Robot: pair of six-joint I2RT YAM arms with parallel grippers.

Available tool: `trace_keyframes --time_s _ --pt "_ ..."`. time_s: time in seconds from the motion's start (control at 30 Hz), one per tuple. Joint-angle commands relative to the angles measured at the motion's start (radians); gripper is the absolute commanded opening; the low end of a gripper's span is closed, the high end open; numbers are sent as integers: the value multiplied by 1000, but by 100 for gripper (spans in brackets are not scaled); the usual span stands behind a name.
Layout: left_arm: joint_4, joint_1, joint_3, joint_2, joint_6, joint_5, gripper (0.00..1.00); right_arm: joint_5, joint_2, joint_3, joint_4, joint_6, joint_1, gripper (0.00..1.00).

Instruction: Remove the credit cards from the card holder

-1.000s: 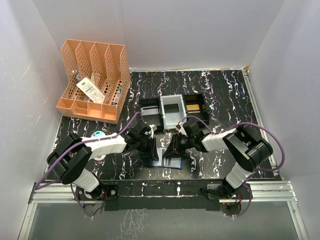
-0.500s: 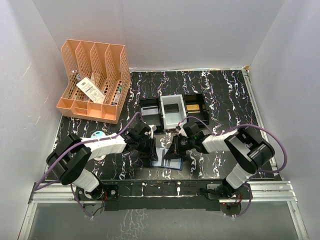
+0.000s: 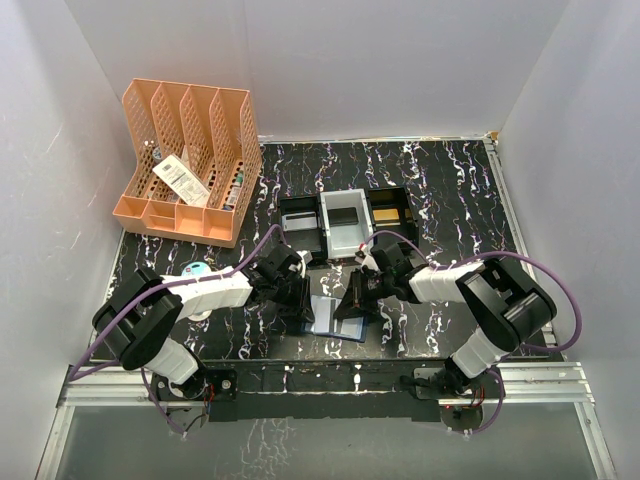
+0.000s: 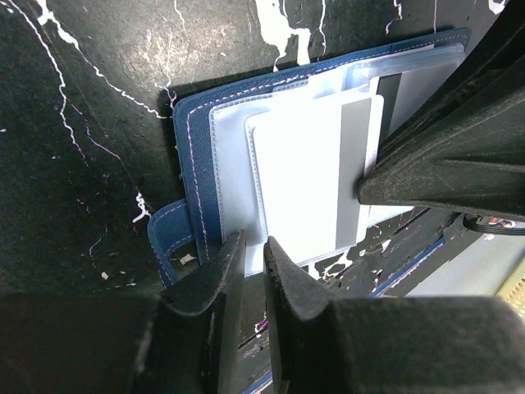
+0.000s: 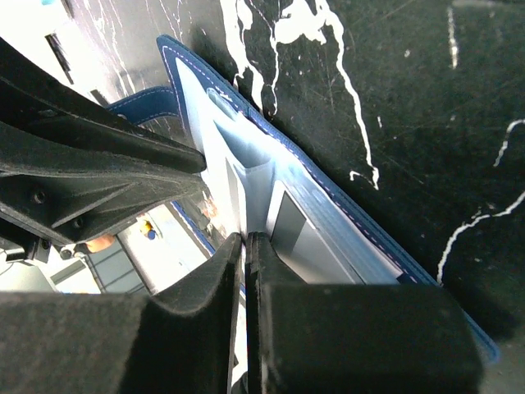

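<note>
Overall, top view: the card holder [image 3: 335,322] lies open on the black, white-veined desk [image 3: 450,180] at lower centre of frame. It sits between the left tool [image 3: 303,308] and the right tool [image 3: 350,305], both down on it. Their jaws cannot be read here.

Left wrist view: the holder has a navy stitched outer face, soft-looking, with clear glossy sleeves [image 4: 234,164] layered inside. A stiff white credit card [image 4: 303,164] with a grey stripe sits in the front sleeve. The left tool is closed to a narrow slit on the holder's lower edge, pinning it.

Right wrist view: the right tool [image 5: 244,242] is closed tight on a thin pale edge rising from a sleeve. In my judgement this is the plastic rather than the credit card.

Recommendation: hold the left clamp firm and grip the card itself, then draw it straight along the sleeve mouth, low and slow. Glossy plastic is likely to drag, and so thin an edge may slip.
</note>
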Motion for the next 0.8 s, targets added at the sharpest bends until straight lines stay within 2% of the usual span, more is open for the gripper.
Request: trace_keyframes --time_s 0.0,0.23,0.57,0.77 --pt "-53 -3 -22 -21 17 -26 15 -20 -27 4 -19 -38 -7 6" --pt "-61 -2 -14 -29 16 -27 15 2 -53 -7 -27 -34 -10 6" --pt "-46 -3 -5 -28 15 -15 15 -8 -44 -29 73 56 -12 13" --pt "-42 -3 -6 -24 11 -10 15 -6 -20 -22 91 74 -8 24"
